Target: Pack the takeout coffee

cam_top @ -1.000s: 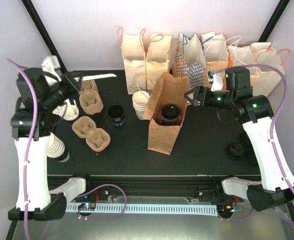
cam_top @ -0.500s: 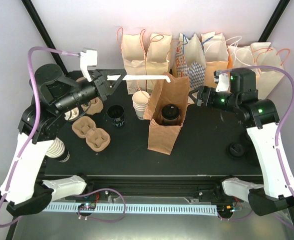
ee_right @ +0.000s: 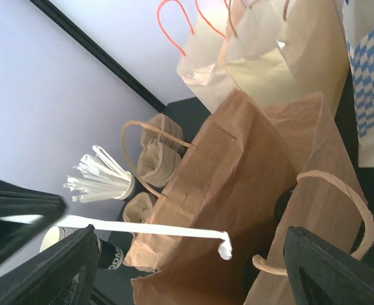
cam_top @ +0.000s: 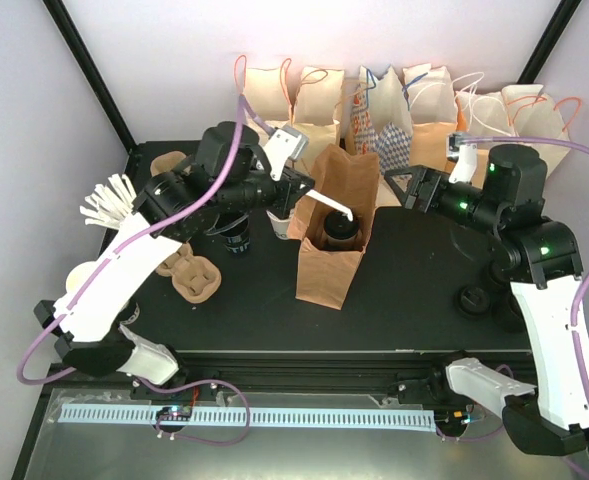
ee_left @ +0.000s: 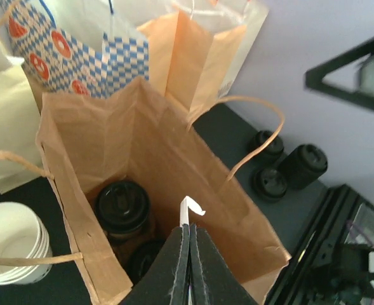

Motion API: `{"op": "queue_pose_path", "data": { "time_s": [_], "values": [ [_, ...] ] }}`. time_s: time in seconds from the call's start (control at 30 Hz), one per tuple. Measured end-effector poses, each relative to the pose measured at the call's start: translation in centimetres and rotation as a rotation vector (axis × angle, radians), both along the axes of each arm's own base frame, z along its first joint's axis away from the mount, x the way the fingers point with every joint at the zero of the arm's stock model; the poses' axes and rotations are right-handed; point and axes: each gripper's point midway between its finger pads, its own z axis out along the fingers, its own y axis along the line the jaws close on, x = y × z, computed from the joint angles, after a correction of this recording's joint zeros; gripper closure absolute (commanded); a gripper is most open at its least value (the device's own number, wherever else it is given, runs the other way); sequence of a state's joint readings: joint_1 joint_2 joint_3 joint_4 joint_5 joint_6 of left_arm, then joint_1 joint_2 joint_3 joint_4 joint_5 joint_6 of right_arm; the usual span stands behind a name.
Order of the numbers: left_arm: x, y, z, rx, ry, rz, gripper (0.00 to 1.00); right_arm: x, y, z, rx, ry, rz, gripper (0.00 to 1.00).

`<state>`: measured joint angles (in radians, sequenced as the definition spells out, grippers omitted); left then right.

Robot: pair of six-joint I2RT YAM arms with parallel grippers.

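The coffee [cam_top: 340, 228] stands upright inside the open brown bag [cam_top: 326, 272] at mid-tabletop [cam_top: 424, 290], its black lid facing up and well below the bag's rim. From the left wrist view we see the lid low against the bag's far-left wall, with a second dark shape nearer us that we cannot make out.

Our left tool [cam_top: 296, 190] is pressed together on one end of a white wrapped straw [cam_top: 326, 203]. The straw's long axis runs away from the tool, out over the near-left rim of the bag and slanting gently downward. Its curled free end hangs over the bag's mouth, just above the lid. So the coffee lies ahead of and below the left tool, roughly in line with the straw and a little left of that line in the wrist view.

Our right tool [cam_top: 398, 187] is spread wide and holds nothing. It hovers just beside the bag's upper right corner, and we cannot tell whether it touches the paper.

The left arm is the one placed to act. We judge that the coming move turns on that slant: the straw lies too flat to slide in cleanly. Its tip should go down beside the cup, in the free space to the right of the lid, not onto it.
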<state>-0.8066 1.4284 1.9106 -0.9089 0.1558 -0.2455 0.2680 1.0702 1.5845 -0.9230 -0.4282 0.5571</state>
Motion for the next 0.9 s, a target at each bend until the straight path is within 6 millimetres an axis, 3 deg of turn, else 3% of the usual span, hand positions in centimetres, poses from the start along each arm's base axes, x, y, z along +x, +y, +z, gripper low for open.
{"op": "queue_pose_path", "data": {
  "time_s": [0.17,0.47,0.63,0.77,0.83,0.9],
  "values": [
    [0.1,-0.4,-2.4,0.082,0.034,-0.017,0.97,-0.6,-0.2,1.5,0.019,-0.059,-0.005,0.18],
    [-2.3,-1.9,-4.0,0.125,0.033,-0.124,0.29,-0.8,-0.5,2.1,0.027,-0.083,-0.018,0.18],
    [-2.3,-1.7,-3.6,0.115,0.011,-0.115,0.18,-0.6,-0.6,1.9,0.026,-0.08,-0.032,0.18],
    [-0.7,1.6,-2.4,0.065,0.01,-0.001,0.17,-0.6,-0.7,2.0,0.026,-0.081,-0.038,0.18],
    [1.2,5.2,-1.3,0.025,0.013,0.122,0.16,-0.6,-0.7,2.0,0.026,-0.083,-0.038,0.18],
    [3.3,9.9,-0.5,-0.007,0.03,0.284,0.16,-0.6,-0.7,2.0,0.026,-0.084,-0.038,0.18]
  ]
}}
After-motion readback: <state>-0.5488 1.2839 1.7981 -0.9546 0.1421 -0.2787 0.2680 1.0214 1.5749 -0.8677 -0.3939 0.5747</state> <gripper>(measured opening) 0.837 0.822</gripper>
